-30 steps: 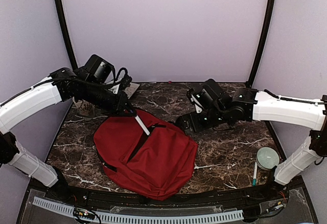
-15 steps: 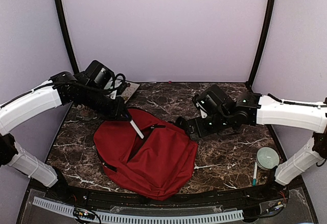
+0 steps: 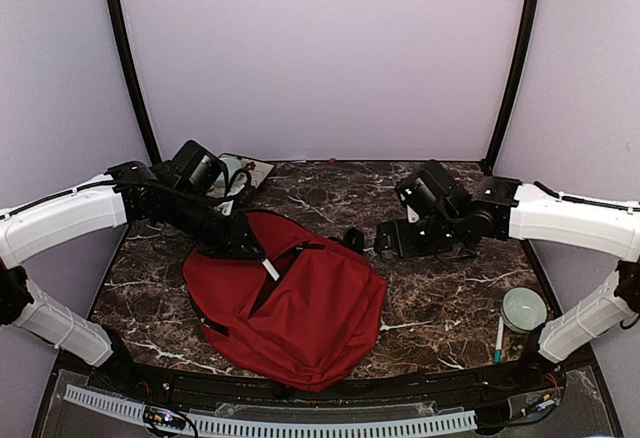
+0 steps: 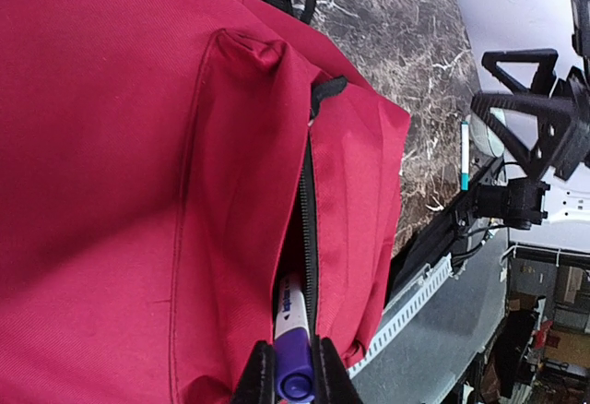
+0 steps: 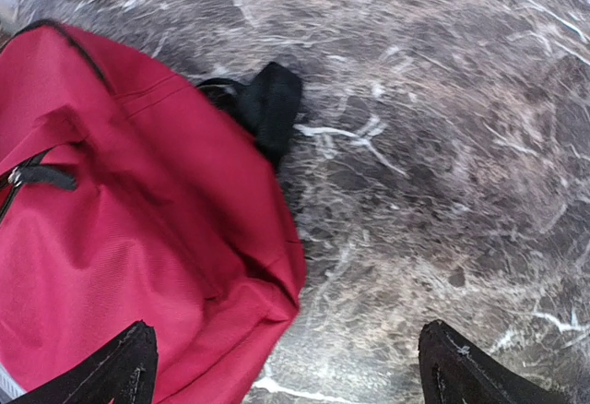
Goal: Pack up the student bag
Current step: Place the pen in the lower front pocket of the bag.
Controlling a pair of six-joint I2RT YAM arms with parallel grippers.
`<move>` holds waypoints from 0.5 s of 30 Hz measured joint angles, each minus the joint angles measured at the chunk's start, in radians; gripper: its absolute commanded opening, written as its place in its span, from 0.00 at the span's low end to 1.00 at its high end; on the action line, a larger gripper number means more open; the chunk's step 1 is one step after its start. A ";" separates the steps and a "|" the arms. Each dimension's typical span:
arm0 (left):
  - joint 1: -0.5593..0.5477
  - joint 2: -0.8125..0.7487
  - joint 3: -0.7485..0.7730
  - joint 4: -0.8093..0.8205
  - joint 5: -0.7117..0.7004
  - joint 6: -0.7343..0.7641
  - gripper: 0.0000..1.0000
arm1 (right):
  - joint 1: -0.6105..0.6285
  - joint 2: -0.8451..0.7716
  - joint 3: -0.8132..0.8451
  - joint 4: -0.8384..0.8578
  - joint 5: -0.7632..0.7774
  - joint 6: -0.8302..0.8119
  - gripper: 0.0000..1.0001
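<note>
Nearest, by the counter's [image 3: 440, 303] near right corner, a pale green round dish [image 3: 524, 308] sits with a pen [image 3: 498, 340] just beside it on its left. The pen has a white barrel and a teal tip.

The bag [image 3: 300, 308] lies flat across the middle of the counter, towards the near edge. It is dark red woven fabric with a black zipper [image 4: 308, 192] running down its front panel, and a black strap loop [image 5: 272, 100] sticks out at its far end onto the marble. The zipper is parted into a narrow slit.

The left claw [image 4: 295, 384] is at that slit. Its fingers are pressed in on a marker [image 4: 289, 316], pinching it at the purple cap. The marker's white barrel points along the slit between the two edges of fabric, with its far end tucked under the red cloth. Blue print runs along the barrel, too small to read.

The right claw [image 5: 295, 367] hangs spread wide with nothing between its fingers. It is over the bare counter just off the bag's far right edge, near the strap loop.

Farthest, by the far left corner, a flat printed booklet [image 3: 248, 172] lies partly behind the left arm. Its print cannot be read.
</note>
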 measured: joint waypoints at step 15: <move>0.000 0.054 -0.053 0.114 0.134 -0.035 0.00 | -0.102 -0.046 -0.079 -0.107 -0.050 0.126 1.00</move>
